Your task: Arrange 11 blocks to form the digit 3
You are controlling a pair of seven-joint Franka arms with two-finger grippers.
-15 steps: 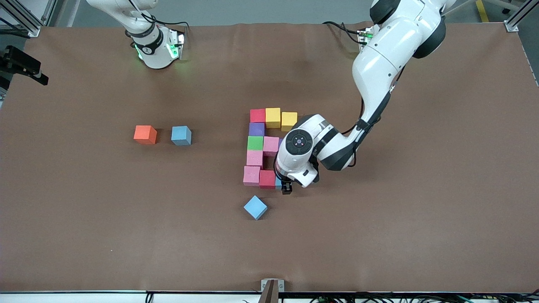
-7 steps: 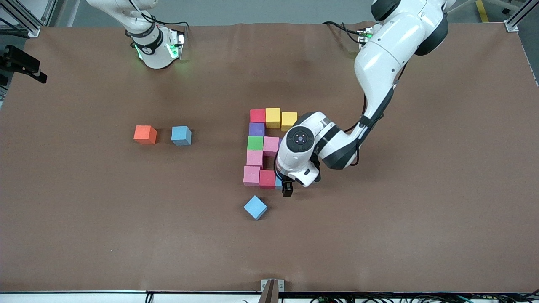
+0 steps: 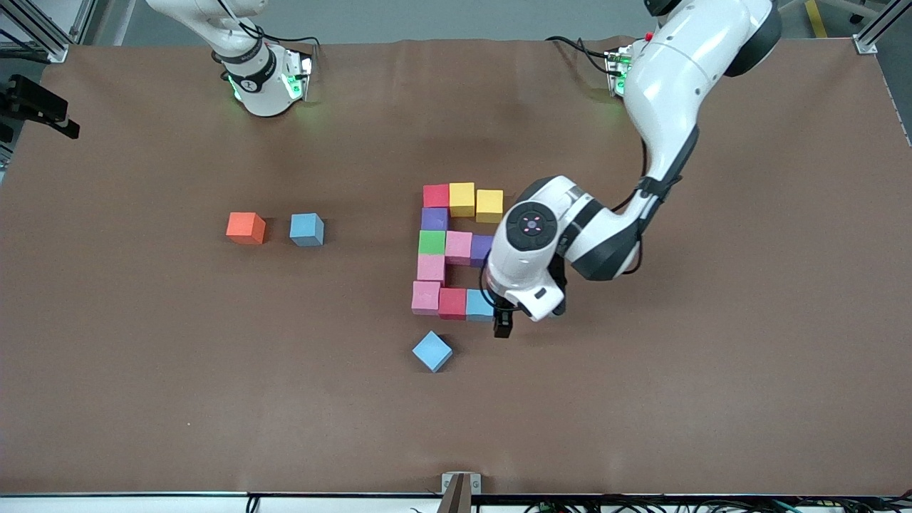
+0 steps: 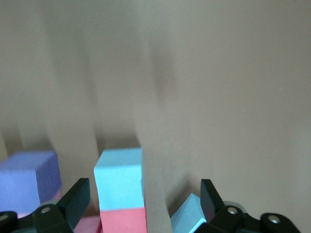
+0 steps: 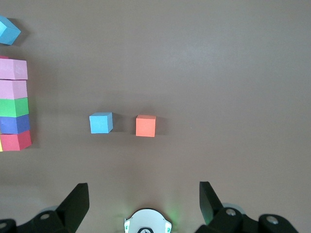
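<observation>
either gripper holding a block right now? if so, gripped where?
Nothing held. Left gripper is open above the light blue block at the figure's end; right gripper open, waiting near its base.

Robotics lab test bench, two white Franka arms [image 3: 662,85] bolted along one edge of a brown-covered table [image 3: 748,320], aluminium frame posts [image 3: 880,25] at the corners, cables [image 3: 577,50] trailing off the edge, grey floor with yellow marking tape [image 3: 814,18].
</observation>
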